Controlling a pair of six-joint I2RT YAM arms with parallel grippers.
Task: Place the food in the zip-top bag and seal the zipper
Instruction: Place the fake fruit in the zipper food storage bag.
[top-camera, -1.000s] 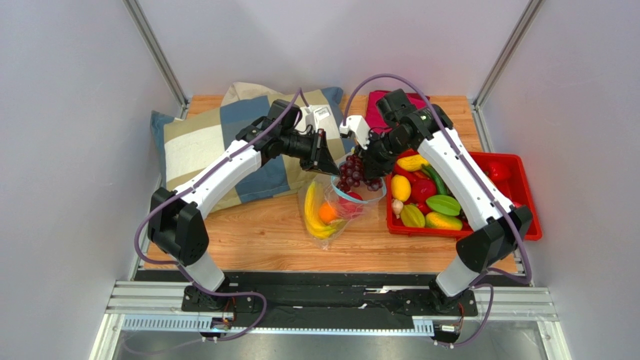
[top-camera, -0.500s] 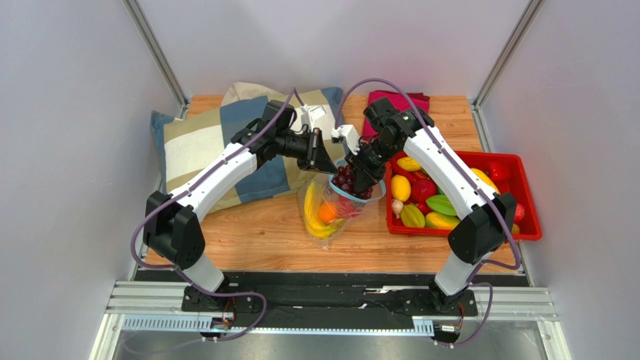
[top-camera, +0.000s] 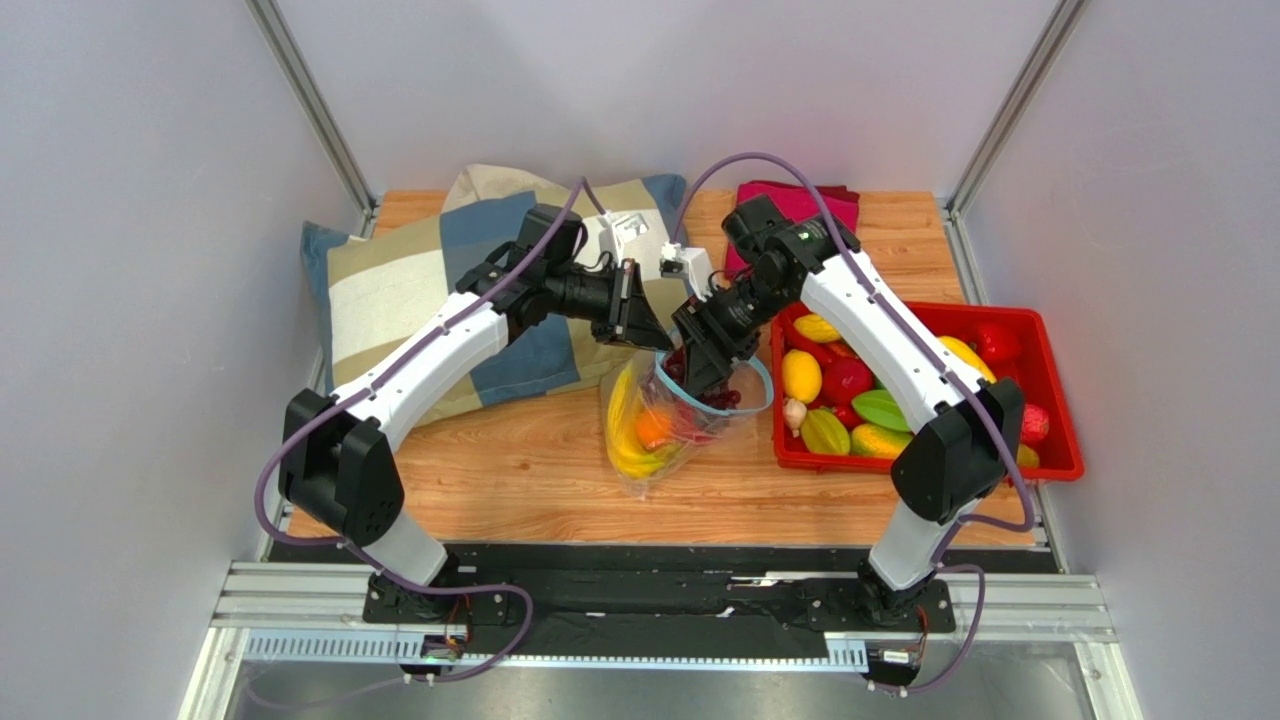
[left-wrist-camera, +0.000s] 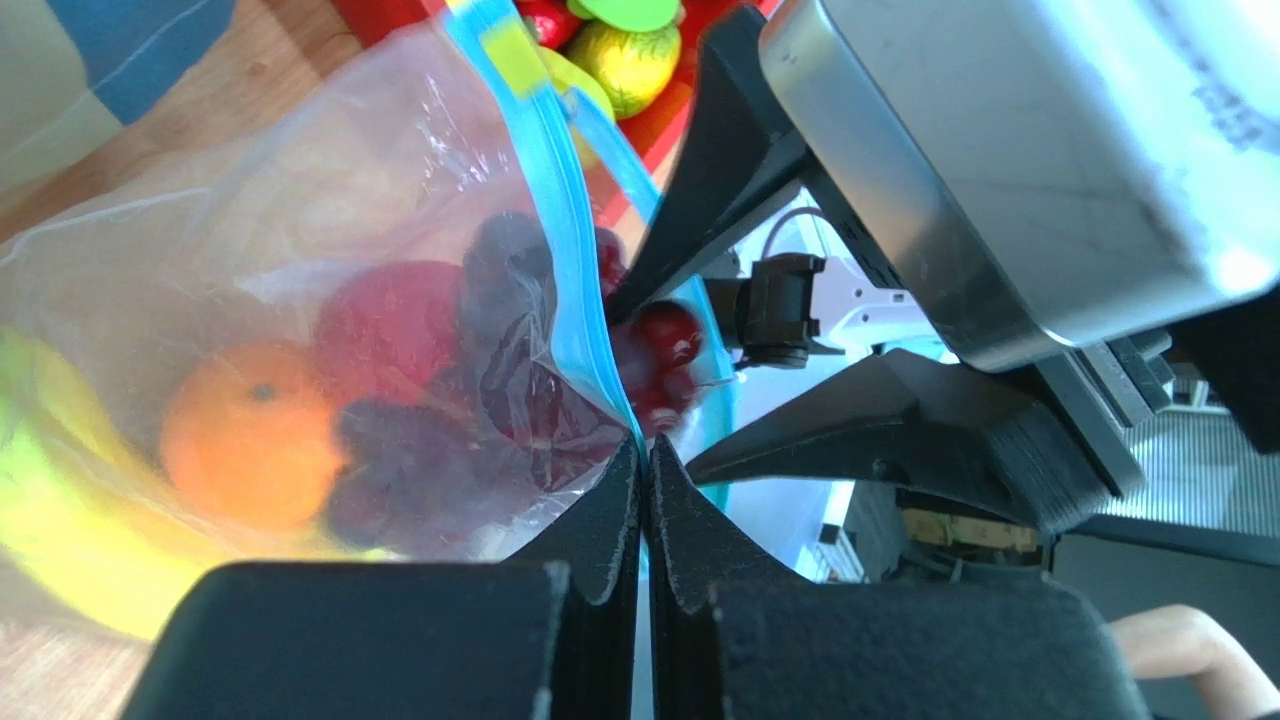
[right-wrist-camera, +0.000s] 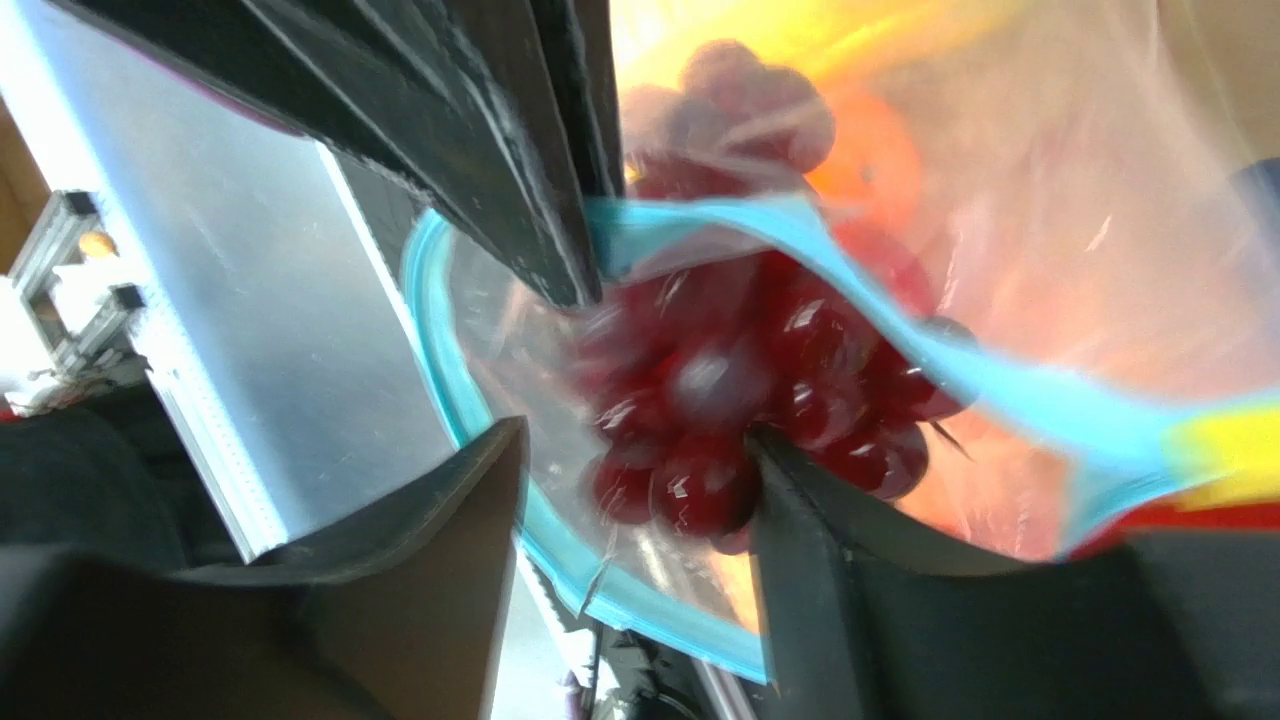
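The clear zip-top bag (top-camera: 672, 432) stands on the table with its mouth up, its teal zipper (top-camera: 750, 395) spread into a loop. My left gripper (top-camera: 649, 344) (left-wrist-camera: 643, 447) is shut on the zipper's (left-wrist-camera: 559, 308) near edge and holds it up. A banana bunch (top-camera: 619, 437), an orange piece (left-wrist-camera: 248, 435) and a red apple (left-wrist-camera: 383, 323) lie inside. My right gripper (top-camera: 696, 357) (right-wrist-camera: 639, 443) sits at the mouth with its jaws open. The purple grapes (right-wrist-camera: 721, 393) hang loose between the jaws, touching only the right finger, just inside the zipper (right-wrist-camera: 992, 383) loop.
A red tray (top-camera: 1061, 455) at the right holds several more fruits, among them a yellow mango (top-camera: 801, 375) and a green one (top-camera: 887, 408). A checked pillow (top-camera: 391, 293) lies at the back left and a magenta cloth (top-camera: 754, 204) behind the arms.
My right gripper carried the grapes left and down to the bag's mouth, then opened its jaws. The left gripper kept its hold on the zipper edge.
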